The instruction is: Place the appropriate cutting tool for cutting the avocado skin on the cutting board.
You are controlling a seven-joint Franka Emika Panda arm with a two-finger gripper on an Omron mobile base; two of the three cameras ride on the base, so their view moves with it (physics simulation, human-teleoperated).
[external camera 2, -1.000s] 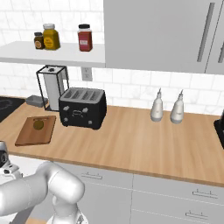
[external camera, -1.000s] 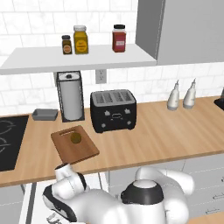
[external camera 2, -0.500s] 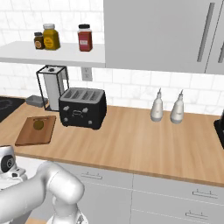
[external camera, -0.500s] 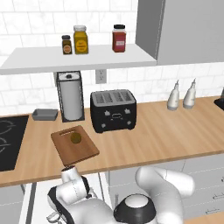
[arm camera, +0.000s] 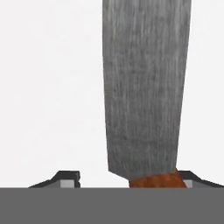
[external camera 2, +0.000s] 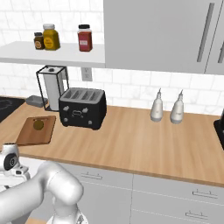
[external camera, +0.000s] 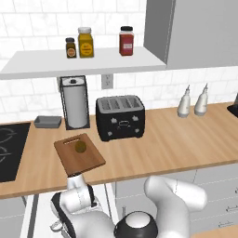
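Paring knife (arm camera: 146,87) not yet gripped, its orange handle between the open fingers, blade straight ahead, arm low below counter edge (external camera: 139,174).

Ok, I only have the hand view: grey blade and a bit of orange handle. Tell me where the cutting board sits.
Observer: The cutting board lies on the counter, left of the black toaster, near the front edge.
Operator: Report what is on it.
Observer: The avocado rests near the board's middle; no tool lies there yet.
Operator: Give me the hand's position.
Observer: The wrist sits below the counter's front edge, in front of the board. Your knife is close before the camera.
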